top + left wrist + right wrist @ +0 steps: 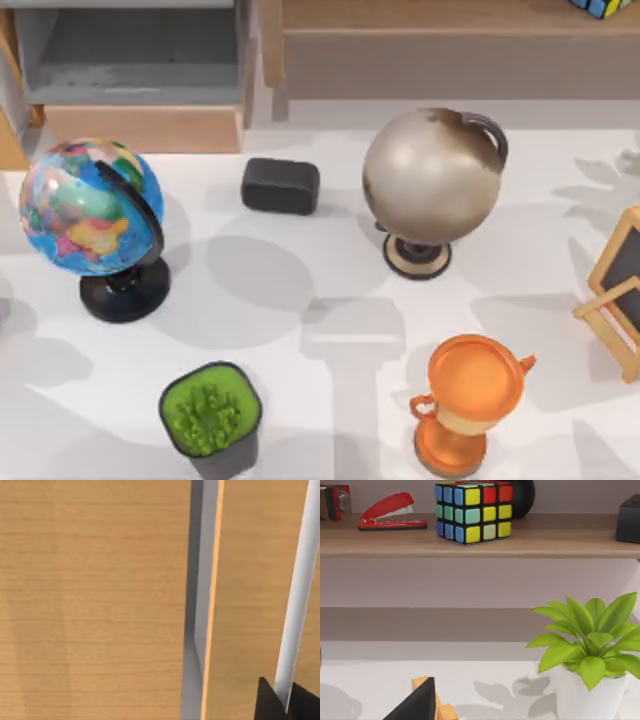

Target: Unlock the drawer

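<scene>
The drawer (140,128) stands at the table's back left, its light tan wooden front panel facing the table and its grey inner walls (130,60) open to the top view. The left wrist view is close against light tan wood (95,600), with a narrow grey gap (197,605) running between two panels. A dark part of my left gripper (280,702) shows at that picture's edge. A dark part of my right gripper (417,705) shows in the right wrist view, facing the brown shelf unit (470,545).
On the table stand a blue globe (90,205), a grey globe (432,178), a black box (280,186), a green potted plant (210,415), an orange trophy (465,400) and a small chalkboard (620,285). The shelf holds a colour cube (472,510) and a red stapler (390,512).
</scene>
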